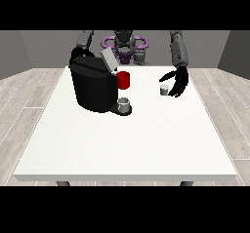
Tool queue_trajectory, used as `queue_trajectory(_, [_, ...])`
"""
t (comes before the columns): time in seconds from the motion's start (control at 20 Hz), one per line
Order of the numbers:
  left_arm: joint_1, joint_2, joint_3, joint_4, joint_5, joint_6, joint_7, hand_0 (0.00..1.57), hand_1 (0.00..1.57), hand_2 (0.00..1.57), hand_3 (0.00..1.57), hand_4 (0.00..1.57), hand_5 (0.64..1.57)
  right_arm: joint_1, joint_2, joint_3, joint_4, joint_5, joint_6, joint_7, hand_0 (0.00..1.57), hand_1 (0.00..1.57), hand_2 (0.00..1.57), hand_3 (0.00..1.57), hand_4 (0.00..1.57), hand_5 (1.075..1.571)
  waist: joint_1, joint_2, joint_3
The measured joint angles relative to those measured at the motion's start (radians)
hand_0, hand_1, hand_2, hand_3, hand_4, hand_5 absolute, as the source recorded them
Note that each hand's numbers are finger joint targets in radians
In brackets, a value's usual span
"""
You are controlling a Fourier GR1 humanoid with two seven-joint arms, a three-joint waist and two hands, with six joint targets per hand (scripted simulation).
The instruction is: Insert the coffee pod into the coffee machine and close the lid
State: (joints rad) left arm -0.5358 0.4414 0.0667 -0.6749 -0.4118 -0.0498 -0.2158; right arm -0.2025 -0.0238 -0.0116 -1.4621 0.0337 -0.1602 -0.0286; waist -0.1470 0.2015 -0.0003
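Note:
A black coffee machine [93,87] stands on the white table [127,139] at the view's left, its grey lid [109,60] tilted up. A small grey cup [124,103] sits on its drip base. A red pod holder sits under the machine's raised lid. The small grey coffee pod [164,89] rests on the table at the right. The hand at the view's right [177,82] hangs beside the pod, fingers spread and curved around it without closing on it. The other hand is hidden behind the machine.
The table's near half carries nothing. Its edges lie close to the machine on the left and to the hand on the right. The robot's torso [125,47] stands behind the far edge.

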Motion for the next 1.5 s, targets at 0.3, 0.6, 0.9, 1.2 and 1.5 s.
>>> queue_trajectory(0.3, [-0.036,-0.015,0.001,0.05,-0.06,0.11,-0.036,0.77,0.77,0.92,0.69,0.35,1.571,-0.006,-0.005,0.0,0.0,-0.009,0.015,0.009,0.0,0.0,0.0,0.0,0.53,1.571,-0.015,0.016,0.0007])
queue_trajectory(0.6, [-0.062,-0.012,0.007,0.102,-0.102,0.178,-0.089,0.99,0.99,1.09,0.87,0.29,1.571,-0.012,0.005,0.006,-0.011,0.001,-0.008,0.019,0.0,0.0,0.0,0.0,0.5,1.571,-0.015,0.023,0.0007])
queue_trajectory(0.9, [-0.082,0.001,-0.015,0.138,-0.162,0.203,-0.088,1.17,1.17,1.29,1.18,0.41,1.571,-0.01,-0.002,-0.002,-0.005,-0.032,0.007,0.009,0.0,0.0,0.0,0.0,0.53,1.571,-0.025,0.026,0.0019])
queue_trajectory(1.2, [-0.118,0.007,-0.022,0.14,-0.178,0.168,-0.143,1.48,1.48,1.47,1.41,0.63,1.571,-0.021,0.002,-0.021,0.024,-0.042,-0.002,-0.001,0.0,0.0,0.0,0.0,0.42,1.571,-0.006,0.011,0.0005])
queue_trajectory(1.5, [-0.19,0.001,-0.033,0.094,-0.175,0.077,-0.141,1.29,1.29,1.36,1.34,0.56,1.571,-0.023,-0.008,-0.046,0.092,-0.056,0.008,-0.012,0.0,0.0,0.0,0.0,0.46,1.571,0.0,-0.037,0.0005])
